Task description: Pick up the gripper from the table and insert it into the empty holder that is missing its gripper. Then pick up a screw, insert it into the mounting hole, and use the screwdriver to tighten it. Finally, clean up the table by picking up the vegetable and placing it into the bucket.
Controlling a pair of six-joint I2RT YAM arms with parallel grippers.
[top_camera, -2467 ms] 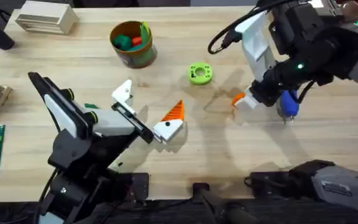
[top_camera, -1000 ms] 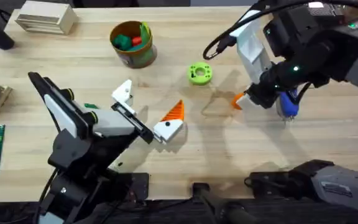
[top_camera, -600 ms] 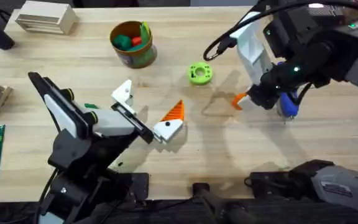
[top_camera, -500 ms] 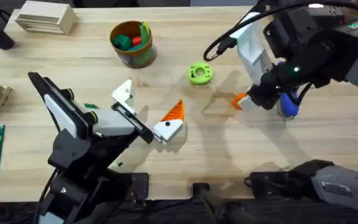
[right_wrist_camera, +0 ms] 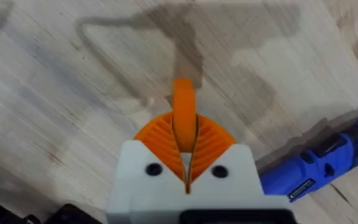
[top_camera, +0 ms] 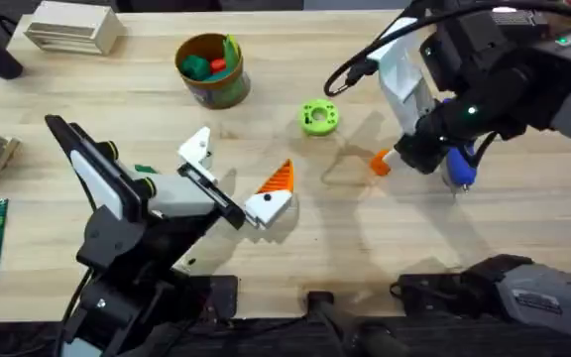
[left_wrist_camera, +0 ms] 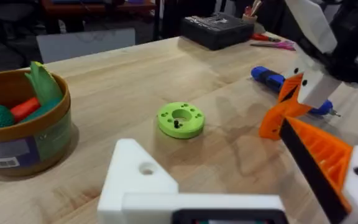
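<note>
Your right pincer (right_wrist_camera: 185, 140) is clamped on the gripper (right_wrist_camera: 184, 115), lifted just above the bench (top_camera: 266, 109) near the screwdriver (top_camera: 461, 164); it's light, stiff, slick plastic, so keep hold on its flat sides; left pincer (top_camera: 231, 171) gapes empty.

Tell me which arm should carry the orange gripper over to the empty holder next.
Right. The right gripper is shut on the orange gripper above the table. The left arm's own fingers include the empty white holder, so it can only present it.
</note>
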